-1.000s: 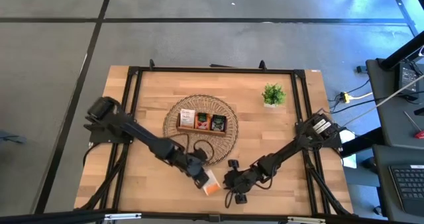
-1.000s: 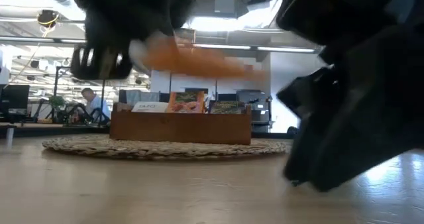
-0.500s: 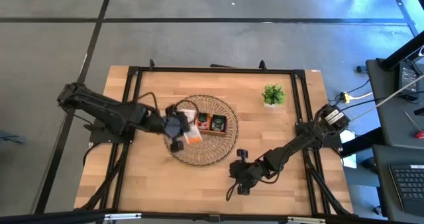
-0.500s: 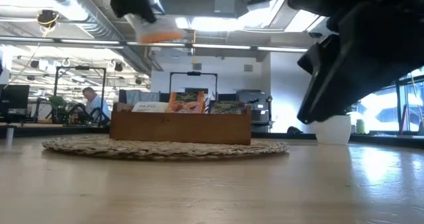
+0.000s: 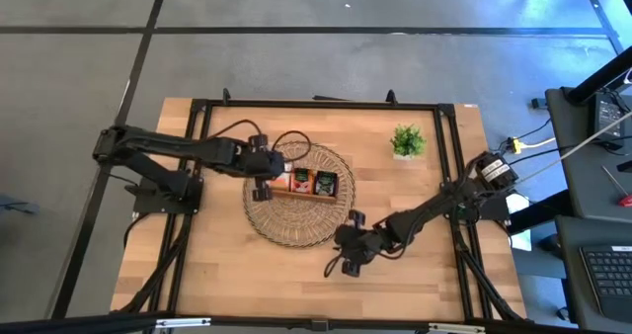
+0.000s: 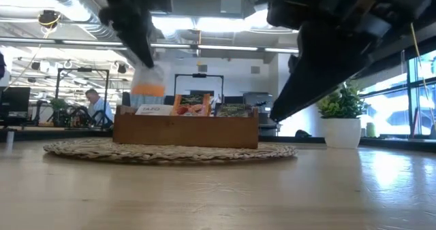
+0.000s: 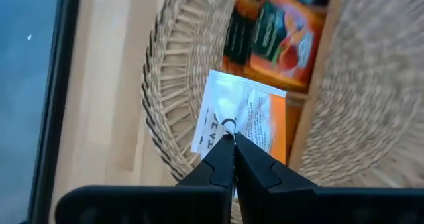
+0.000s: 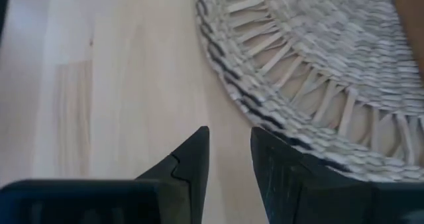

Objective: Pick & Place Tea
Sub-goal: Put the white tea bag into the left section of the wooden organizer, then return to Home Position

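My left gripper (image 5: 265, 169) (image 7: 230, 139) is shut on a white-and-orange tea sachet (image 7: 246, 118) (image 6: 146, 81), above the left end of the brown wooden tray (image 5: 302, 184) (image 6: 185, 130). The tray stands on a round woven mat (image 5: 296, 223) and holds upright sachets: white, orange (image 7: 281, 42) and dark green. My right gripper (image 5: 346, 252) (image 8: 230, 141) is open and empty, above bare table beside the mat's near edge (image 8: 298, 98). My left gripper pinches the sachet between its two fingertips at the white end (image 7: 222, 126). The fingers come from above, pointing down. The sachet hangs below them with its orange end (image 6: 147, 90) lowest, lifted clear just over the tray's left compartment.
A small green plant in a white pot (image 5: 407, 142) (image 6: 340, 119) stands near the table's far right corner. A black frame (image 5: 316, 105) runs around the wooden table. Bare wood lies near the table's near edge and left of the mat. A person sits far behind.
My left gripper has carried the sachet from low over the table's near middle up and toward the far edge, to above the tray's left end, staying shut on it. My right gripper has risen from the table and shifted slightly toward the far edge.
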You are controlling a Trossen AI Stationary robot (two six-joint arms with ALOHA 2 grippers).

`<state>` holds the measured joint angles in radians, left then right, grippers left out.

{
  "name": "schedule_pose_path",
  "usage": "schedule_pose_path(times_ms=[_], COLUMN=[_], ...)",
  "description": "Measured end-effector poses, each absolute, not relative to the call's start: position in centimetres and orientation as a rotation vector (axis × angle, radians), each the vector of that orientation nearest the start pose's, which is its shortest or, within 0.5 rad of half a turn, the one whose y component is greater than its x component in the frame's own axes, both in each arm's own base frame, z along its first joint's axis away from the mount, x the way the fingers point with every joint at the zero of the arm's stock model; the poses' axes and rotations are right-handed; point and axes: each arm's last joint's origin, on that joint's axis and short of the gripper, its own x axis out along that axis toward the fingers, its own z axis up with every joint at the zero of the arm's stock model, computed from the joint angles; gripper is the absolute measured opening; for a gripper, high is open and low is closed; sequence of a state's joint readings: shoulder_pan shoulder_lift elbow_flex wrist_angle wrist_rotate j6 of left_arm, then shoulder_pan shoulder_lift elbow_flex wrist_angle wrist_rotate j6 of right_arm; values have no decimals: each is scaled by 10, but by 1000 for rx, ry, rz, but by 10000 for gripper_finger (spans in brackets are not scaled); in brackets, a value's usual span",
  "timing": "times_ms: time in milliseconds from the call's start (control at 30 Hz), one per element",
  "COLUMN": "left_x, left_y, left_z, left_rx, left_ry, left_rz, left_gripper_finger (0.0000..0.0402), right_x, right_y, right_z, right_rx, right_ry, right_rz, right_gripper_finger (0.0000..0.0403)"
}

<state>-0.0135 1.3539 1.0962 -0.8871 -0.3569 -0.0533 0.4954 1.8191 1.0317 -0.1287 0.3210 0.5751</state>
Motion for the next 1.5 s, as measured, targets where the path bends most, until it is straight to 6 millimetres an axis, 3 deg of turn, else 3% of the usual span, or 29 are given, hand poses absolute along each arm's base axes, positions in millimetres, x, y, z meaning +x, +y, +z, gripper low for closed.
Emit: schedule_pose_path(times_ms=[333,533,967,1300,1500], left_x=[282,286,283,279,264], left_y=[11,11,10,10,18], left_z=[239,229,228,230,254], left_rx=[243,281,184,116,-26], left_ry=[1198,1246,1261,1275,1183], left_rz=[296,269,320,335,399], left_gripper_finger=[7,6,18,82,97], right_x=[324,324,324,323,320], right_y=[154,154,155,155,153], right_z=[153,154,154,153,160], right_rx=[185,186,189,188,240], right_ry=[843,842,847,850,853], right_rz=[-104,-103,-98,-97,-122], right_gripper_finger=[115,115,115,115,115])
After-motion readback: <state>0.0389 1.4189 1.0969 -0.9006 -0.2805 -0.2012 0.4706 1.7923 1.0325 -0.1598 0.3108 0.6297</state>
